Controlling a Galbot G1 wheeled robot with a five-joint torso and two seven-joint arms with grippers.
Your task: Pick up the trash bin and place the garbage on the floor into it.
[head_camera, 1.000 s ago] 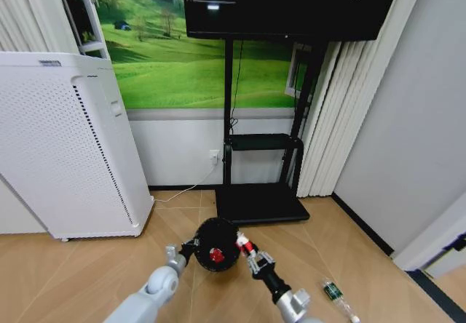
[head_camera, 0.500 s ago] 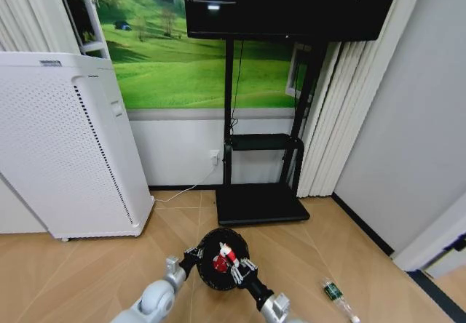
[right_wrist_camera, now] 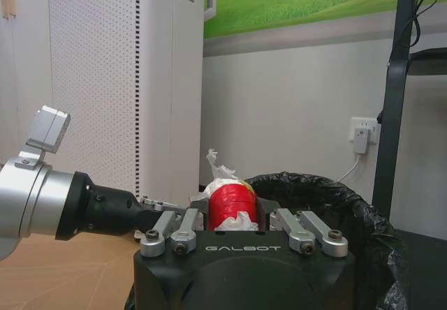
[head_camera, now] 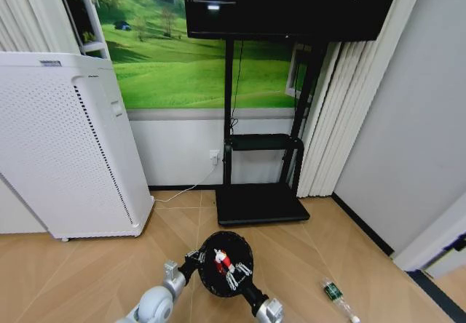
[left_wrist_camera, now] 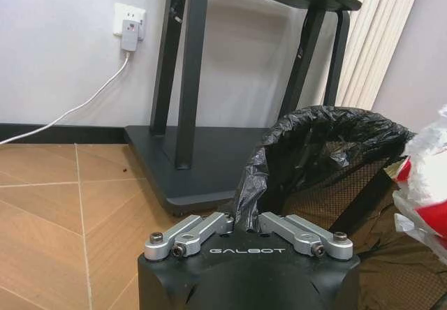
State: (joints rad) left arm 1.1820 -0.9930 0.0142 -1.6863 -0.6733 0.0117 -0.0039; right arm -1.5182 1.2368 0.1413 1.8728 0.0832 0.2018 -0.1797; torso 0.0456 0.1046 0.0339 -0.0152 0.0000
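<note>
Here your left end effector (left_wrist_camera: pixel 246 220) pinches the trash bin (head_camera: pixel 226 263) liner rim, while the right end effector (right_wrist_camera: pixel 230 216) clamps a half-hidden red-and-white wrapper (right_wrist_camera: pixel 228 200) above it.

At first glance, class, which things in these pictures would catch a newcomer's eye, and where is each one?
The eye lands on the trash bin, black with a bag liner, held up low in the middle by the left gripper clamped on its rim. Right over its mouth, the right gripper holds a red-and-white wrapper. A big white perforated appliance stands at left, and a clear bottle lies on the floor at lower right.
</note>
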